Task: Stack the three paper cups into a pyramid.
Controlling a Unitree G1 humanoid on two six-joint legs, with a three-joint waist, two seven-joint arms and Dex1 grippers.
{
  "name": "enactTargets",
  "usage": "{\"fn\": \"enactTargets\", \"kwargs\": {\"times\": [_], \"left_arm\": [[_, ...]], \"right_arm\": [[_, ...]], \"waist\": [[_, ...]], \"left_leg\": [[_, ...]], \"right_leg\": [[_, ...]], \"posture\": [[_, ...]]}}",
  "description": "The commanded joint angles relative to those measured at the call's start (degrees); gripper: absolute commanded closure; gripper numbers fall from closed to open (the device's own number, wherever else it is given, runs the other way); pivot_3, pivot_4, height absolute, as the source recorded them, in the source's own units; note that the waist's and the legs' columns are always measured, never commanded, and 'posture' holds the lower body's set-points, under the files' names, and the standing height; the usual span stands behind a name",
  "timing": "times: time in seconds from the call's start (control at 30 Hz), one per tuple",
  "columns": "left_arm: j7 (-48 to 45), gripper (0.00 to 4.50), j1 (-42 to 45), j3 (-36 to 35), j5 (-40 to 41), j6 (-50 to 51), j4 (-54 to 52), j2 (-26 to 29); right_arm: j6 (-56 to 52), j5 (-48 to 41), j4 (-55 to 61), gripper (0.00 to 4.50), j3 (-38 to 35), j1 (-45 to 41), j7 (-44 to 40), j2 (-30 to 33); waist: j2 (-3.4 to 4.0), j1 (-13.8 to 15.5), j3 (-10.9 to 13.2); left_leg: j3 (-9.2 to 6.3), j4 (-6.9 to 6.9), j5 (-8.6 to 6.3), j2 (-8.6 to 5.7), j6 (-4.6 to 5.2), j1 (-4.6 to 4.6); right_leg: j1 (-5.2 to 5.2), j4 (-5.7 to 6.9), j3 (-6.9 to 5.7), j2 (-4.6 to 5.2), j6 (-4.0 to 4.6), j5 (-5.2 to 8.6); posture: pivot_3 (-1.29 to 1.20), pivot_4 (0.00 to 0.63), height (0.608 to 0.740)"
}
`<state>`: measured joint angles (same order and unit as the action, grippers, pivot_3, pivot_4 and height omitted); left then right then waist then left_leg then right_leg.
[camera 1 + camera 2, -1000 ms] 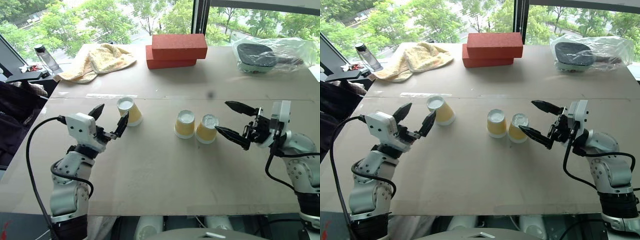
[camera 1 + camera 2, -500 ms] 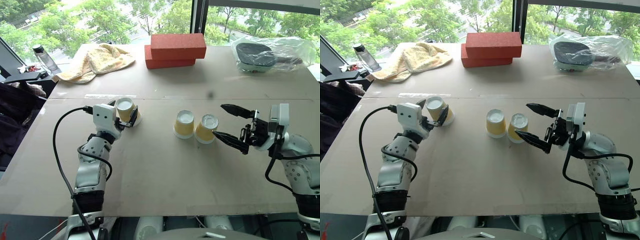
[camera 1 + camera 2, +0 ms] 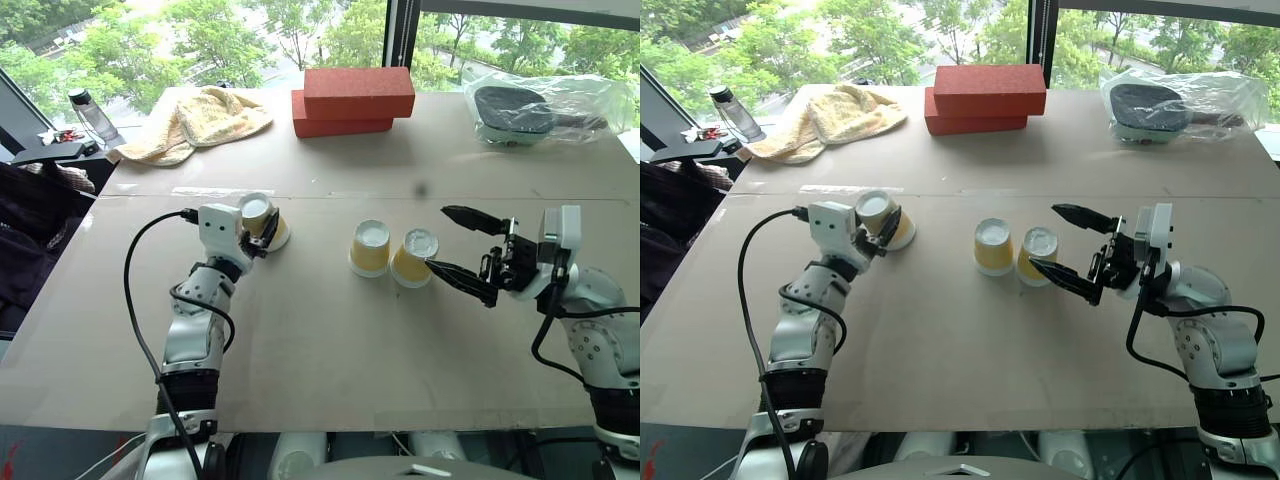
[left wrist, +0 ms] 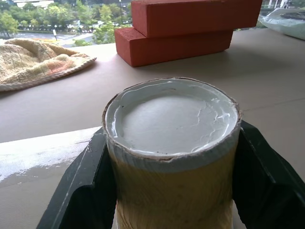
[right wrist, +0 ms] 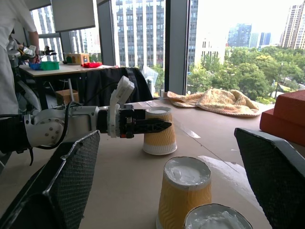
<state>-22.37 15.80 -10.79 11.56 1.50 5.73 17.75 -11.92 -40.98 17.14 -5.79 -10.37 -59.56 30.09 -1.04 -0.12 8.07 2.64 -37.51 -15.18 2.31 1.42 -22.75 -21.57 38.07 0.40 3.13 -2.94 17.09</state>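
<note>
Yellow paper of the lone cup (image 3: 262, 222) on my left is now clenched between my left gripper (image 3: 256, 232) fingers, which were wide open a second ago, so I judge lifting comes next, toward the other two cups (image 3: 392, 253) standing together beside my wide-open, empty right gripper (image 3: 458, 245).

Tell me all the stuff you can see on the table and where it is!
Paper cups: three, yellow-orange, upside down; two side by side mid-table, one to their left.
Bricks: two, red, stacked at the far edge.
Towel: one, yellowish, far left corner.
Plastic bag: one, clear, a dark thing inside, far right.
Bottle: one, clear, beyond the table's left corner.
Person: one, white top, at a desk behind.
Left gripper: black, shut on the left cup.
Right gripper: black, open, beside the pair.
</note>
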Motion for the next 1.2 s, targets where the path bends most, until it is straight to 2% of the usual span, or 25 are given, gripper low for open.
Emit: {"fn": "enactTargets", "kwargs": {"times": [0.03, 0.17, 0.3, 0.4, 0.5, 0.73, 1.2], "left_arm": [[-1.85, 2.06, 2.65, 0.66, 1.43, 0.26, -3.72, 1.21], [-8.49, 2.06, 6.39, 2.62, 5.34, 4.78, -7.34, 3.51], [-23.52, 2.06, 15.51, 8.33, 13.12, 13.02, -10.49, 7.88], [-29.46, 2.06, 21.09, 11.75, 16.75, 19.01, -10.88, 8.63], [-33.4, 2.06, 26.0, 15.32, 16.82, 21.6, -8.46, 7.74], [-39.65, 2.06, 30.62, 20.57, 12.79, 17.57, 0.63, 4.37], [-42.4, 2.06, 32.97, 21.9, 7.84, 9.87, 9.67, -1.54]], "right_arm": [[0.78, -0.63, 1.36, 0.0, -1.48, -0.01, -0.17, 0.02], [0.9, -0.59, 1.0, 0.0, -2.91, 0.82, -0.08, 0.83], [0.46, -1.01, 0.22, 0.0, -5.33, 2.0, 0.32, 1.71], [0.54, -0.66, -0.72, 0.0, -6.73, 3.11, -0.3, 2.64], [0.21, -0.75, -1.32, 0.0, -8.12, 4.57, -0.22, 3.48], [0.38, -0.22, 0.16, 0.0, -10.45, 8.47, 0.59, 4.69], [2.98, 1.4, 0.57, 0.0, -10.96, 14.0, 0.9, 4.35]], "waist": [[0.0, 0.03, 0.0], [-0.01, 0.36, 0.01], [-0.02, 1.09, 0.01], [-0.01, 0.93, 0.01], [0.0, 0.7, 0.02], [0.03, 0.74, 0.03], [0.03, 0.9, 0.04]], "left_leg": [[0.0, 0.0, 0.0, 0.0, 0.0, 0.0], [-0.01, -0.01, 0.05, 0.0, -0.08, -0.03], [-0.02, -0.04, 0.14, -0.03, -0.24, -0.08], [0.0, -0.08, 0.15, -0.07, -0.25, -0.1], [0.05, -0.09, 0.15, -0.1, -0.25, -0.09], [0.07, -0.12, 0.15, -0.1, -0.24, -0.02], [0.04, -0.26, 0.13, -0.1, -0.21, -0.11]], "right_leg": [[0.0, 0.0, 0.0, 0.0, 0.0, 0.0], [0.0, 0.0, -0.04, -0.01, 0.0, 0.0], [0.0, -0.02, -0.12, -0.03, 0.0, 0.0], [0.01, -0.05, -0.11, -0.04, 0.0, 0.0], [0.0, -0.06, -0.01, -0.15, 0.0, 0.01], [-0.01, -0.01, 0.1, -0.34, 0.01, 0.01], [-0.01, -0.02, 0.1, -0.34, 0.0, 0.01]], "posture": [[0.0, 0.15, 0.73], [0.0, 0.15, 0.73], [0.0, 0.15, 0.73], [0.0, 0.15, 0.73], [0.0, 0.15, 0.73], [0.0, 0.15, 0.73], [0.0, 0.15, 0.73]]}}
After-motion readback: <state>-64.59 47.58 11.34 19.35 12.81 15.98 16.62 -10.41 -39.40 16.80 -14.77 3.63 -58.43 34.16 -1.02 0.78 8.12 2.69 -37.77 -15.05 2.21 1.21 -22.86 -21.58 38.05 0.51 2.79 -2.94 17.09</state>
